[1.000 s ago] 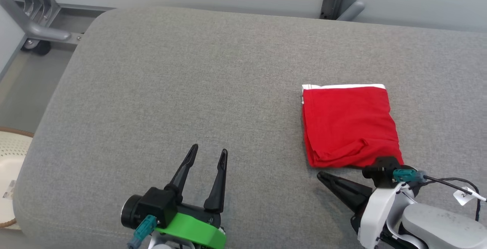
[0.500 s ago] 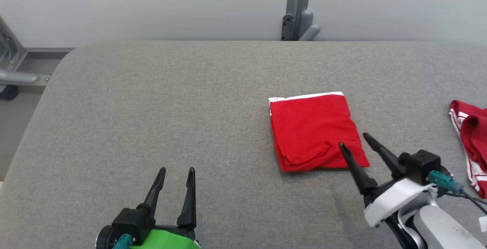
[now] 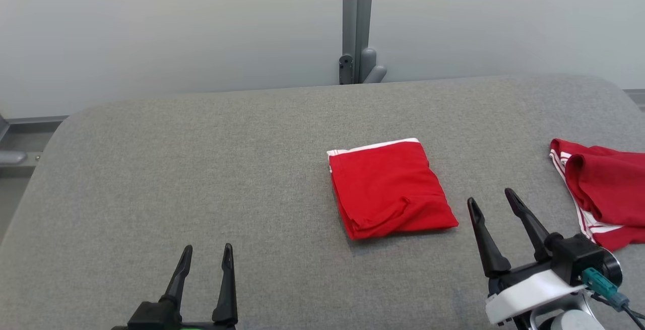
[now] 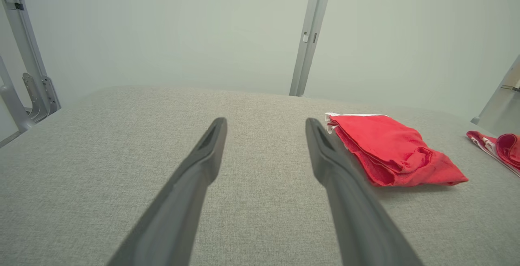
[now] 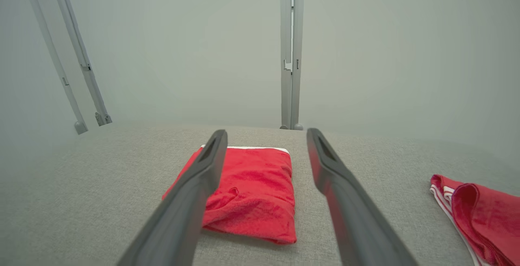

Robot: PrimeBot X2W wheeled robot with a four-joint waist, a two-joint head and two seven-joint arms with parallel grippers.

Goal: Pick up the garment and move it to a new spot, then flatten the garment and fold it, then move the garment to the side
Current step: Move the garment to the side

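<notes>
Near the middle of the grey cushion (image 3: pixel 201 158), the folded red garment (image 3: pixel 390 189) lay flat. The right gripper (image 3: pixel 490 196) hung just off its 4 o'clock corner, fingers spread and empty; the left gripper (image 3: pixel 207 247), also spread and empty, sat well off at 8 o'clock. With the fold seemingly done, the right gripper ought to lift clear of the loose 6 o'clock flap, not drag it.

Grey fabric-covered bench (image 3: pixel 201 169) across the lower frame; pale wall (image 3: pixel 151 27) behind; grey upright post (image 3: pixel 357 17) top centre; crumpled red white-striped cloth (image 3: pixel 604 189) at right edge.
</notes>
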